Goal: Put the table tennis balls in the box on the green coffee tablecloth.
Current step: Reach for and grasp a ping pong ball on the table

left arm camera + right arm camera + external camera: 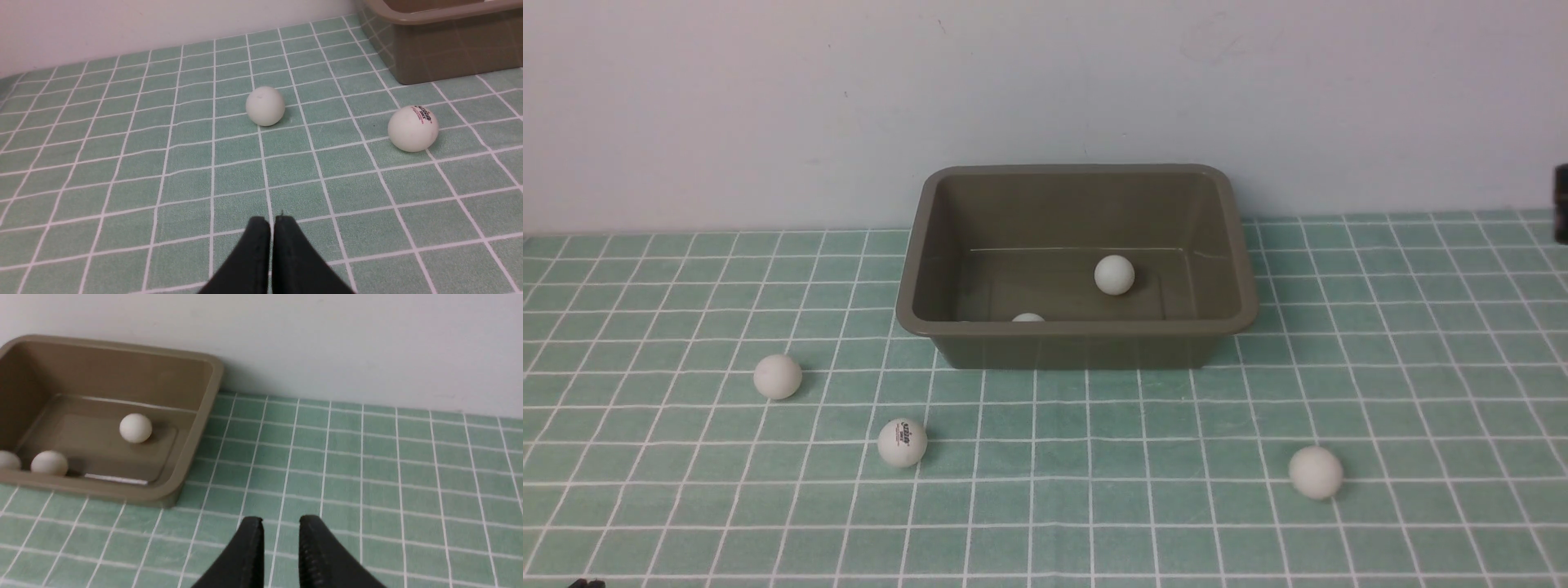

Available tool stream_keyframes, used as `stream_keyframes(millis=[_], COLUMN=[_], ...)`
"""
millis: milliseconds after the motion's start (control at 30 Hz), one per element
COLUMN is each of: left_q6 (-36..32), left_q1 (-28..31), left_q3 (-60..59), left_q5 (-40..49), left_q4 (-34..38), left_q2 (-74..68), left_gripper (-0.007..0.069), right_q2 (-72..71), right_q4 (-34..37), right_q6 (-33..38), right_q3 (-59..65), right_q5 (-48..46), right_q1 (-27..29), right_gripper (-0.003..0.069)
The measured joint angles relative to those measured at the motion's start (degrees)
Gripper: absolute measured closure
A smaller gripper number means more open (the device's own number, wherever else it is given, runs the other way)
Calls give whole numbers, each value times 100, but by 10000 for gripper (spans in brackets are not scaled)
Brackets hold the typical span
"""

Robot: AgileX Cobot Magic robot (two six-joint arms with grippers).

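Tally: half in, half out

Box [1078, 328] on green coffee tablecloth [1094, 506] holds three table tennis balls [135, 428]. Loose, read from the box: plain ball [777, 376] at 8 o'clock, logo ball [902, 443] at 7, third ball [1315, 472] at 5. My left gripper [272, 222] is pressed closed, empty, with the plain ball at its 12, well apart. My right gripper [281, 522] is narrowly parted, empty, with the box at its 10.

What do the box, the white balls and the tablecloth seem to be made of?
Box: probably moulded plastic, olive-brown, slight sheen; smooth rounded rim, faint highlights inside.
Balls: likely thin plastic, matte white; one bears a printed logo.
Tablecloth: seems fabric, mint green with white grid; dull, no glare.
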State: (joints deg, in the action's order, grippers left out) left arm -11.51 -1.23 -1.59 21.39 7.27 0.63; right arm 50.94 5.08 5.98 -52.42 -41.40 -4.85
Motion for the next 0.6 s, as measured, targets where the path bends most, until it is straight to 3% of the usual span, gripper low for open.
stream_keyframes(millis=[233,600], left_q6=[0,0], left_q1=[0,0], left_q3=[0,0], left_q5=[0,0], left_q4=[0,0], left_q2=[0,0], left_gripper=[629,629], right_q2=[-538,-57], right_q4=[283,992], right_q6=[158,688], right_q3=[7,544], right_q5=[-828,-1670], right_q1=[0,0], right_gripper=[540,540])
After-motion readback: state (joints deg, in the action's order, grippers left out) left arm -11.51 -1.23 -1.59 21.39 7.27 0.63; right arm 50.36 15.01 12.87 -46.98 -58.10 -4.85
